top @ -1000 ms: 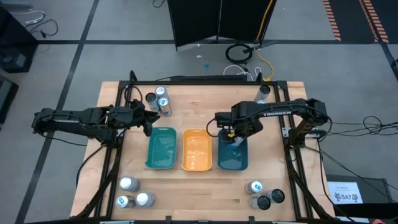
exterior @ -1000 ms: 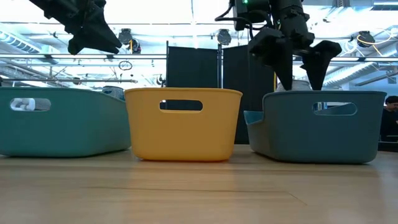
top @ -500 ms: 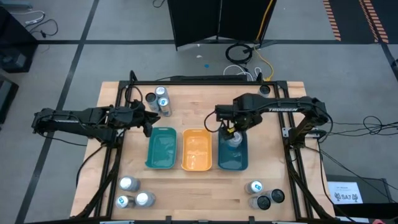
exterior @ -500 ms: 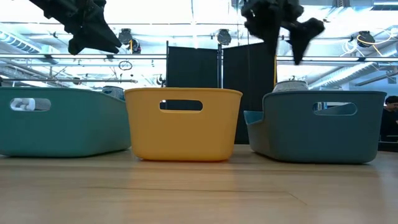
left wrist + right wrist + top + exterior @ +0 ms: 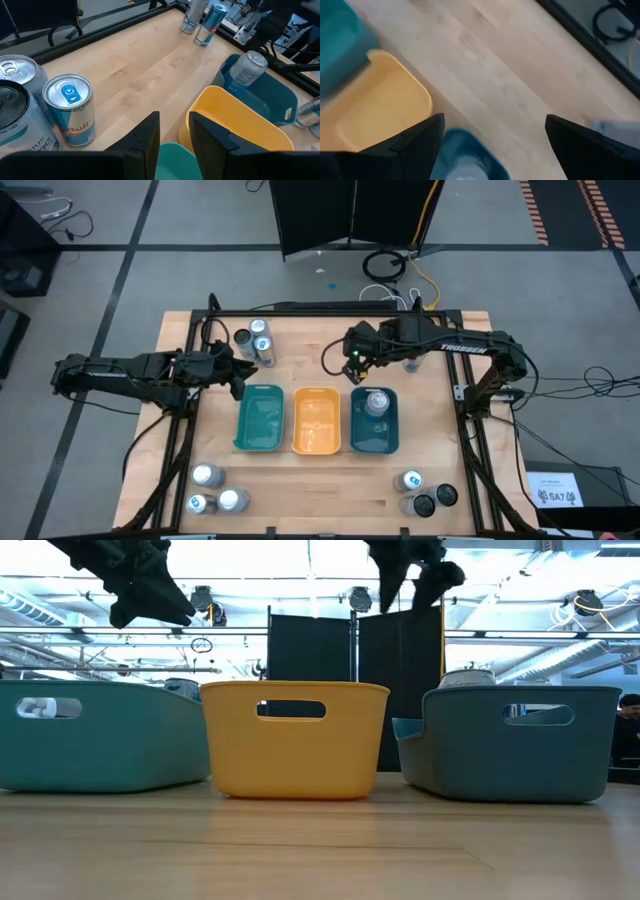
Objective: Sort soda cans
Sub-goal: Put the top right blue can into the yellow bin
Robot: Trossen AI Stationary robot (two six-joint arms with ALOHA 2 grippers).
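On the wooden bench, three silver-topped soda cans stand at the near left corner. The left tool, fingers slightly apart, hovers by the teal tray's far edge, near a can with a blue tab and partly readable red lettering. The smooth plastic orange tray sits in the middle. The right tool, fingers spread and empty, hangs beyond the blue tray, which holds one upright silver can. "TROSSEN" shows on the right arm.
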